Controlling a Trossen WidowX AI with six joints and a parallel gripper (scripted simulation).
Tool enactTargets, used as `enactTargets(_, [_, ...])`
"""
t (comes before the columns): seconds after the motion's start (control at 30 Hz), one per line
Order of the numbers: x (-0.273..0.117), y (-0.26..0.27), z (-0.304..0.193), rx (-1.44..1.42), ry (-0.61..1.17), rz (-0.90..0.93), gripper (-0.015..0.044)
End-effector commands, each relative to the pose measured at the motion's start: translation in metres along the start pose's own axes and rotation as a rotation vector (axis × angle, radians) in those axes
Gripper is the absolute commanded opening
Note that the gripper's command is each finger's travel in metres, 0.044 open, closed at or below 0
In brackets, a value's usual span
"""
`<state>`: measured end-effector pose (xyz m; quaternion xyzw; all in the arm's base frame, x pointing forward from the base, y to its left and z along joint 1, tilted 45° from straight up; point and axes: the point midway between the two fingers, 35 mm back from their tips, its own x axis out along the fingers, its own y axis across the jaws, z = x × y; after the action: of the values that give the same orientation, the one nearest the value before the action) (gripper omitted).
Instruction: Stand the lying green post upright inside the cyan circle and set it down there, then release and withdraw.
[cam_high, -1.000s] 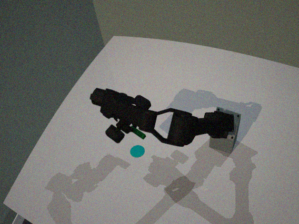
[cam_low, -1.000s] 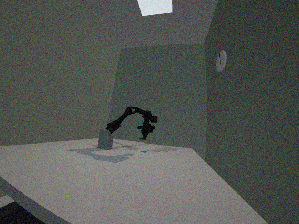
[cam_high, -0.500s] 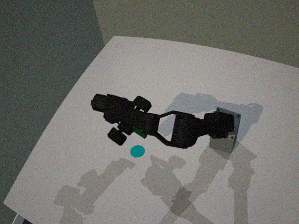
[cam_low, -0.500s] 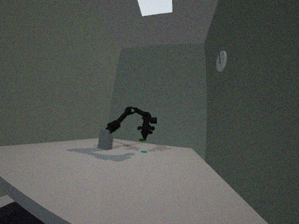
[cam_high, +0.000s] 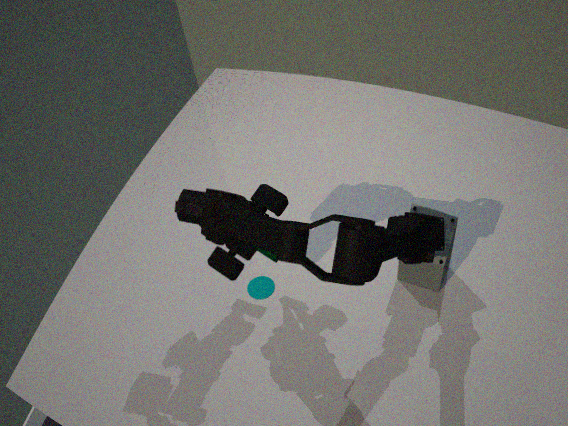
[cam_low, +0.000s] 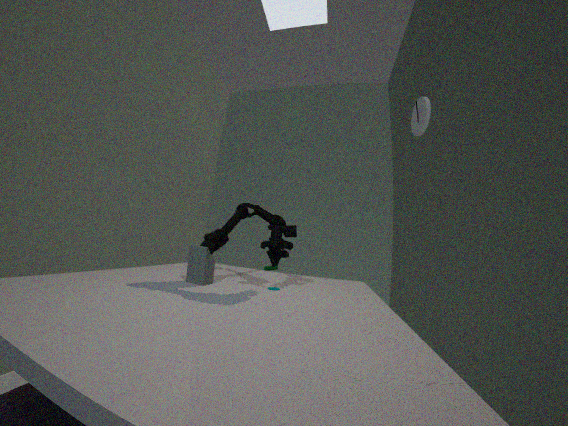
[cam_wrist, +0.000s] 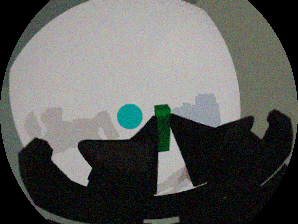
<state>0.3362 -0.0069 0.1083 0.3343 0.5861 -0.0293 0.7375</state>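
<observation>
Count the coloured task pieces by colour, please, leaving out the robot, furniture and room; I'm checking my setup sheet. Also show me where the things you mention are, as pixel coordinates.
Green: 1, the post (cam_high: 268, 255) (cam_low: 271, 268) (cam_wrist: 163, 131)
Cyan: 1, the circle (cam_high: 261, 287) (cam_low: 273, 288) (cam_wrist: 129, 116)
Total: 2

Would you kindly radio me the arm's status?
Gripper shut on green post. Post aloft, roughly lying, off cyan circle. Nothing seen in the way.

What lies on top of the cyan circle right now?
Nothing visible: the cyan circle shows whole from above. The green post is off it, in the pincer.
</observation>
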Motion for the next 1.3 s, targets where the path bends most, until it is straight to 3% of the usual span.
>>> enactTargets(0.0, [0.004,-0.001,-0.002,-0.003,-0.018,-0.022,0.0023])
enactTargets(1.27, [0.016,0.000,0.001,-0.029,-0.246,-0.127,0.0023])
